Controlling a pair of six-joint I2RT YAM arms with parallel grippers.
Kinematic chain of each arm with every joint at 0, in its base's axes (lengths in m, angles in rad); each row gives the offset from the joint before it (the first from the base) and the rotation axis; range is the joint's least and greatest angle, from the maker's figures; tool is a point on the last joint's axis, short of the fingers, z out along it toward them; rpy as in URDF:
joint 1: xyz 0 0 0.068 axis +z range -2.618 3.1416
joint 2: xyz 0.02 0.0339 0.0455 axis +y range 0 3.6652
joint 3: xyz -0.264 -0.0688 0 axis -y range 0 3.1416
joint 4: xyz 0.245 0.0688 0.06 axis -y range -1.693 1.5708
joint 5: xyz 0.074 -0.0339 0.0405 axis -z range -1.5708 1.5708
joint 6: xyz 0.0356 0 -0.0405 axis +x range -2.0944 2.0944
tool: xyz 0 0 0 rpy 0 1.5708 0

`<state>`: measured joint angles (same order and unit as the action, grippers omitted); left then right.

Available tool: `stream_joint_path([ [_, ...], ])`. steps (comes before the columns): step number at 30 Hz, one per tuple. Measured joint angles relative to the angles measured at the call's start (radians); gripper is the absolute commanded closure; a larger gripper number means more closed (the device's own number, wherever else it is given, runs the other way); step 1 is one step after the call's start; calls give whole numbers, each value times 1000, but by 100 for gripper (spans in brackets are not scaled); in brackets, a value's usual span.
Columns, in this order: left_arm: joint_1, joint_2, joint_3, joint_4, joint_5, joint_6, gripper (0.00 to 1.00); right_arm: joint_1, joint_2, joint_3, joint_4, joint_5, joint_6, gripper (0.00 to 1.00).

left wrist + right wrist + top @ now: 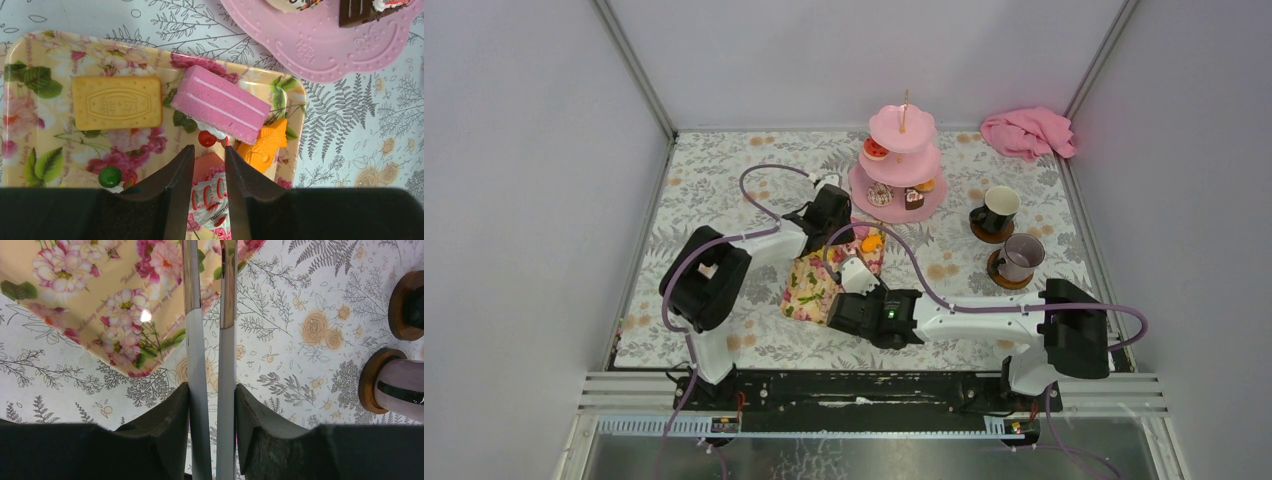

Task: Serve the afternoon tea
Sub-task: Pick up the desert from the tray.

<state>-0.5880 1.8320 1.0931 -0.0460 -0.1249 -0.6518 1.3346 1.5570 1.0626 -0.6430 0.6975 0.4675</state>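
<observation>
In the left wrist view my left gripper (208, 148) is shut on a pink strawberry cake with white cream (210, 192), low over the floral tray (30, 125). Beside it on the tray lie a pink layered cake (220, 102), an orange fish cake (262, 147), a yellow biscuit (117, 102) and a green-topped cake (109, 176). My right gripper (212, 385) is shut on white-and-silver tongs (197, 340) whose arms reach over the tray's corner (100, 300). The pink three-tier stand (902, 160) carries several cakes. To its right stand the black mug (997, 208) and the grey mug (1019, 256).
Both mugs sit on wooden coasters; the grey mug (400, 390) is to the right of the tongs. A pink cloth (1027, 132) lies at the back right corner. The stand's bottom tier (320, 45) is just beyond the tray. Grey walls close in the table.
</observation>
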Motion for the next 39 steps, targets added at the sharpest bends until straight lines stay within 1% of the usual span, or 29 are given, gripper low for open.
stream_joint_path([
  [10,-2,-2,-26,10,11,0,68,-2,21,-6,18,3,-9,58],
  [27,-7,-10,-39,18,14,0,69,-27,27,-25,65,-2,-35,58],
  [34,-8,-17,-41,17,14,-1,69,-29,47,-24,66,-5,-41,60],
  [37,-9,-21,-42,16,14,-1,69,-29,50,-25,66,-8,-41,63],
  [39,-12,-21,-42,16,14,-2,69,-29,50,-25,66,-8,-41,66],
])
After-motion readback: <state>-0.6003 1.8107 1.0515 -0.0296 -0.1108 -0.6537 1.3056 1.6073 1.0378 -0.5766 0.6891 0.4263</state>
